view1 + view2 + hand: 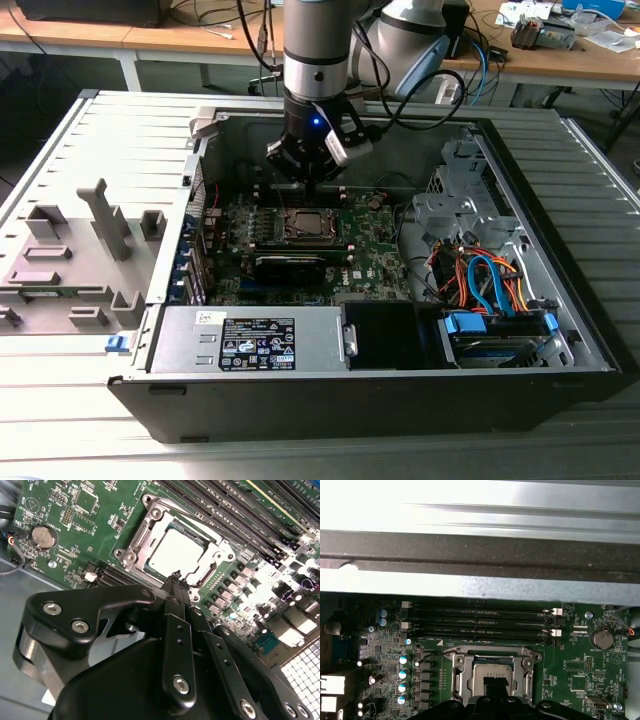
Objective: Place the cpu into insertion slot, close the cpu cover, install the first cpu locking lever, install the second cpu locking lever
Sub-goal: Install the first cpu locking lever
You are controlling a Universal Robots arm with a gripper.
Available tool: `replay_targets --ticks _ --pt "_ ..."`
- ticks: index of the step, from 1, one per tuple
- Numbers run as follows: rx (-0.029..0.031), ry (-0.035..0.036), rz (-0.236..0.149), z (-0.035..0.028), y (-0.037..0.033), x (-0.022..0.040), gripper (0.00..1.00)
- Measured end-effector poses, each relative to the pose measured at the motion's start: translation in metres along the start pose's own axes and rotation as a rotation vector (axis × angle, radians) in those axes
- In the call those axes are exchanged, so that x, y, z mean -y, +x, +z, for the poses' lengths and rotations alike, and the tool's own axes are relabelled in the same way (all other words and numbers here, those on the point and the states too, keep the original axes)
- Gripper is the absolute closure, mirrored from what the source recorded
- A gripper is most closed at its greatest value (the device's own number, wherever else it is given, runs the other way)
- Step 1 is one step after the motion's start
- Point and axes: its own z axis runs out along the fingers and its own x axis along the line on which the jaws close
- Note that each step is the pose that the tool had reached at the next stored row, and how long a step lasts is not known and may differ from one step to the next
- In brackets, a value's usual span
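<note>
The cpu (pixel 176 555), a silvery square chip, lies flat in the insertion slot (pixel 305 226) on the green board. The cpu cover (pixel 144 539), a silver frame with a large window, lies down around the chip; it shows again in the first wrist view (pixel 461 674). A thin wire lever (pixel 439 652) stands off the socket's corner beside the memory slots. My gripper (pixel 176 576) hangs just above the socket's edge with its black fingers shut together and nothing between them. In the exterior view the gripper (pixel 312 180) is over the board behind the socket.
Several long memory slots (pixel 480 620) run beside the socket, and a coin battery (pixel 44 536) sits near it. A black card (pixel 290 265), the power supply (pixel 250 340) and a drive bay with cables (pixel 490 285) fill the case. A grey fixture tray (pixel 70 260) lies outside.
</note>
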Motion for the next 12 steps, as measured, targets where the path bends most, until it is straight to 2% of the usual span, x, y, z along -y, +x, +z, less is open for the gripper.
replay_targets --ticks 12 --pt "0.0002 0.0 0.0 -0.0016 0.0038 -0.0002 0.89"
